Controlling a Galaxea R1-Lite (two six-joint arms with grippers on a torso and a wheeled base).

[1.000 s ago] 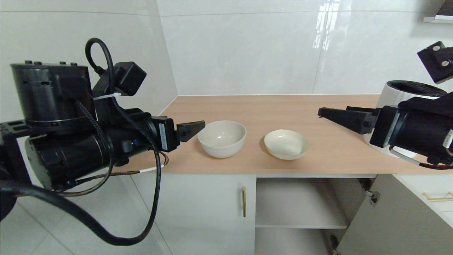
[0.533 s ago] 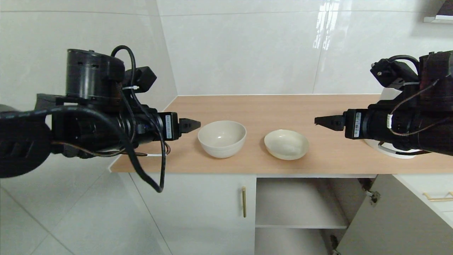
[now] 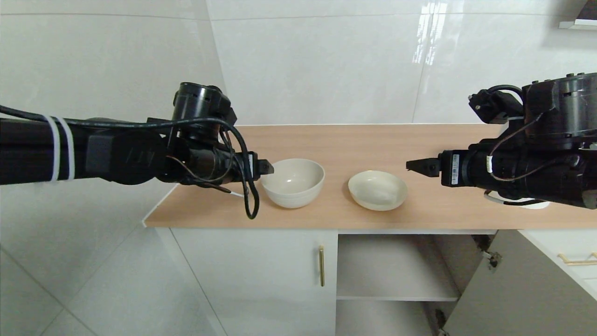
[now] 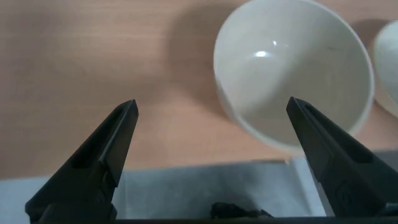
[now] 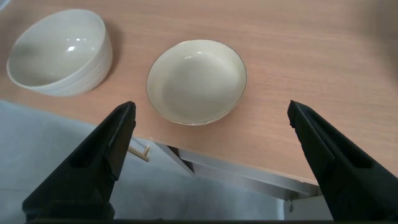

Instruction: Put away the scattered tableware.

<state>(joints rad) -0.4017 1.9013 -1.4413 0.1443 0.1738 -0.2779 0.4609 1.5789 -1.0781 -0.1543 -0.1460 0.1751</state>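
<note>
Bowl (image 3: 292,182) at centre frame should get the wide-spread left gripper (image 3: 267,167) straddling its rim squarely, right gripper (image 3: 411,165) equally spread.

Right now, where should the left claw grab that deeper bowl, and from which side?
Probably take the deep bowl by its rim, on the side facing the left gripper, which hangs open beside it. It stands upright with a thin wall, so one finger inside and one outside could pinch it.
</note>
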